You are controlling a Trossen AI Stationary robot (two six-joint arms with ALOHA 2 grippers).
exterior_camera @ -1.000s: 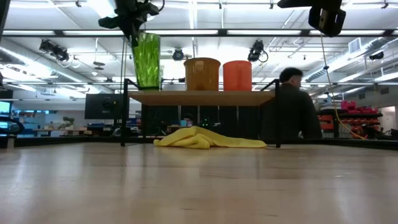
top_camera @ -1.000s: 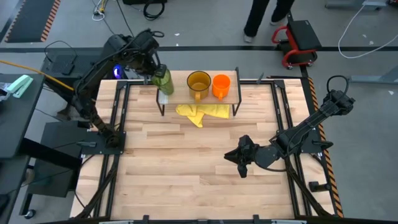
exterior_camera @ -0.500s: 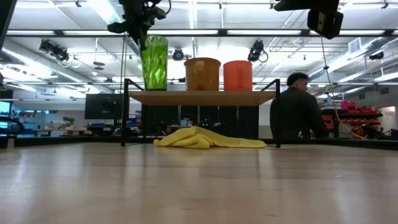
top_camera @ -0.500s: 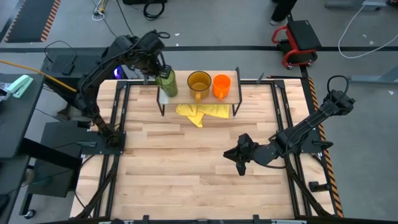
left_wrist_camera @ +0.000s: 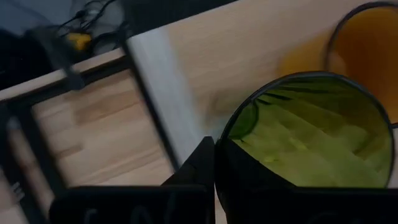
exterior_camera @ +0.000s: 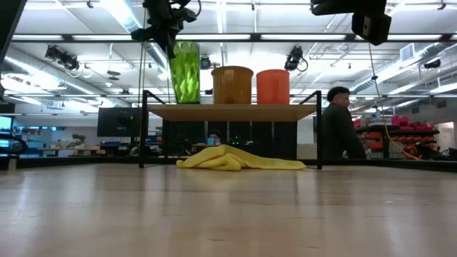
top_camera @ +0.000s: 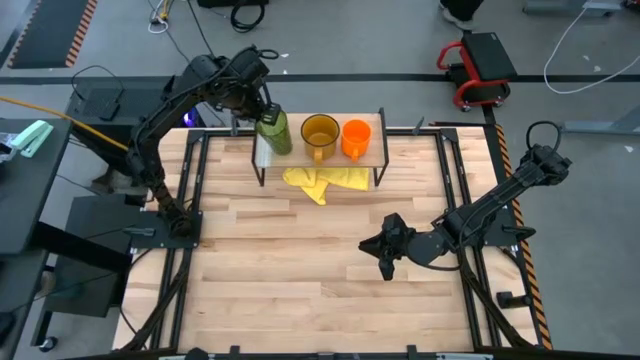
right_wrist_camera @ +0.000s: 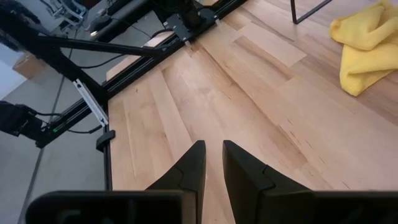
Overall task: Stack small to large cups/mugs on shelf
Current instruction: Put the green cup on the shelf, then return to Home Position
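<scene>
My left gripper [left_wrist_camera: 216, 148] is shut on the dark green tumbler [top_camera: 273, 132] above the shelf's [top_camera: 300, 157] left end, near the whitish strip [left_wrist_camera: 155, 81]. In the low view the tumbler [exterior_camera: 186, 71] stands upright, its base at or just above the plank [exterior_camera: 232, 111]; which of the two, I cannot tell. The amber mug [top_camera: 320, 135] and the orange mug [top_camera: 355, 137] stand side by side on the plank, right of the tumbler. My right gripper [right_wrist_camera: 211, 146] hovers over the table's right near part, with a narrow gap between its fingers, and holds nothing. My left gripper pinches the green tumbler's rim [left_wrist_camera: 225, 134] on the side away from the amber mug. One finger is inside the cup and one finger [left_wrist_camera: 198, 163] outside. The fingers come from above, pointing down. The tumbler is upright below them.
A crumpled yellow cloth [top_camera: 325, 180] lies on the table under the shelf and in front of it. The shelf's black legs [exterior_camera: 145, 128] stand at its ends. A person [exterior_camera: 341, 132] is in the room behind the table. Bare tabletop [top_camera: 280, 260] spreads across the near half.
My left gripper has carried the green tumbler along the shelf toward the table's right, closer to the amber mug, and kept it upright. In the low view, the person behind the table has shifted to the right.
</scene>
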